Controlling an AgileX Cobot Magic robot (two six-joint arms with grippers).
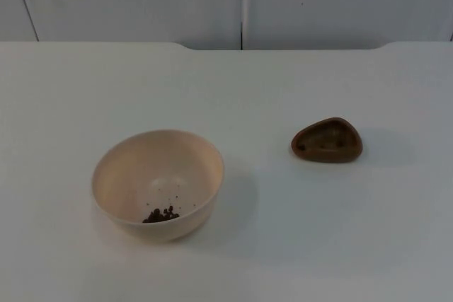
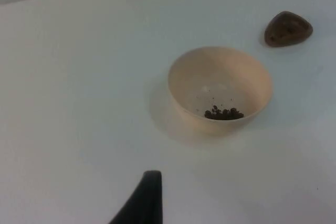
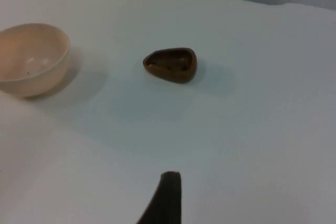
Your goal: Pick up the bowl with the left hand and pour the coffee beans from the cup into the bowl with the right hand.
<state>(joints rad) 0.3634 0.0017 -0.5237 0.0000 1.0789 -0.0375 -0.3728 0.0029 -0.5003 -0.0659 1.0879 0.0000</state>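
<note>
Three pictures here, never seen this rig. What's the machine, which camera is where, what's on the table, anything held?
It is a two-armed robot at a white table. One picture comes from a fixed overhead camera; the other two come from cameras on each arm's wrist, where a black fingertip of the left gripper and one of the right gripper poke in. On the table stand a cream bowl with a few coffee beans inside and, apart to its right, a small brown cup. Nothing is held; both arms are moving, out of the overhead view.

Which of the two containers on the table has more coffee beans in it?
The pale cream bowl: a small heap of dark beans lies in it. The brown cup has only a few in it.
</note>
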